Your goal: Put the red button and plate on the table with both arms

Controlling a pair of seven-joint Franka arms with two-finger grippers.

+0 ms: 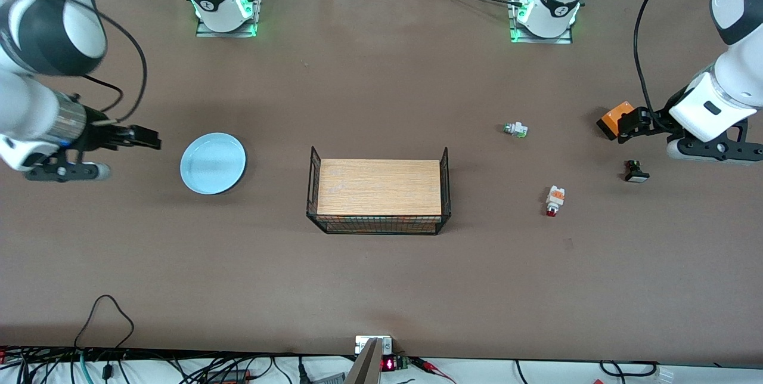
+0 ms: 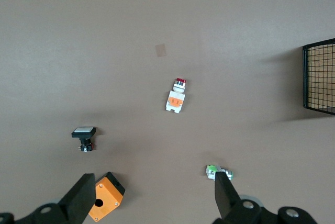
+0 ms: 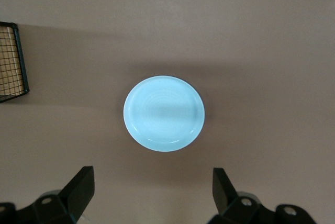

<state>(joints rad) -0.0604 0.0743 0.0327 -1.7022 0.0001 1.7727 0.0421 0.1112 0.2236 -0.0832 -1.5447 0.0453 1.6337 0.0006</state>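
Observation:
The pale blue plate lies flat on the brown table toward the right arm's end; it also shows in the right wrist view. My right gripper is open and empty, up over bare table beside the plate. The red button, white with an orange block and a red tip, lies on the table toward the left arm's end; it also shows in the left wrist view. My left gripper is open and empty, up over the table by an orange box.
A wood-floored black wire basket stands mid-table. Near the red button lie a white part with a green tip, a black part with a white cap and an orange box with a hole in its lid.

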